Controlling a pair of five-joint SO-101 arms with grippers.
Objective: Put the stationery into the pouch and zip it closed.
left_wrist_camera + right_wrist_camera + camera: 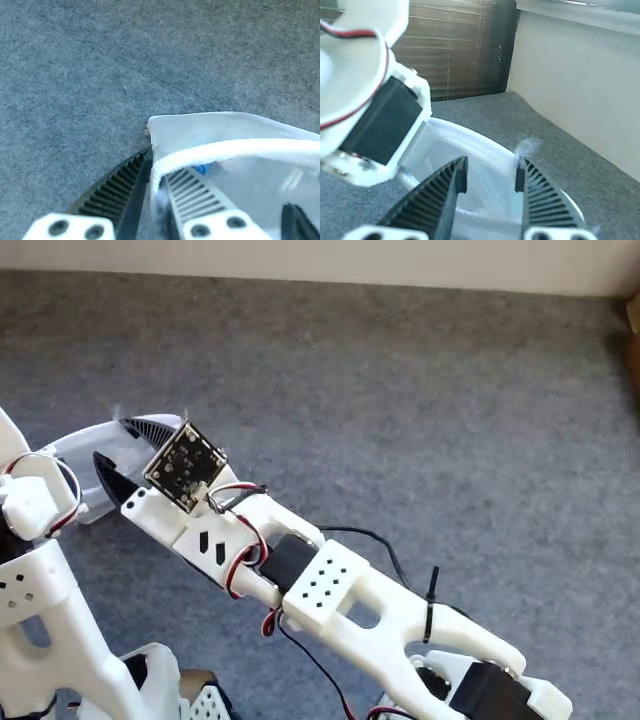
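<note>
Clear pouch (210, 132) at left of grey table (450, 390); left jaws pinch its rim; right jaws narrowly open over it.

It looked like an ordinary room in a home or small office, not a lab. Grey carpet-like felt (450, 390) covered the work surface, and a pale wall (350, 260) ran along the top edge of the high view. The right wrist view caught dark slatted blinds (455, 45) beside a cream wall (580, 75). A white printed arm (380, 610) trailed bare wiring.
</note>
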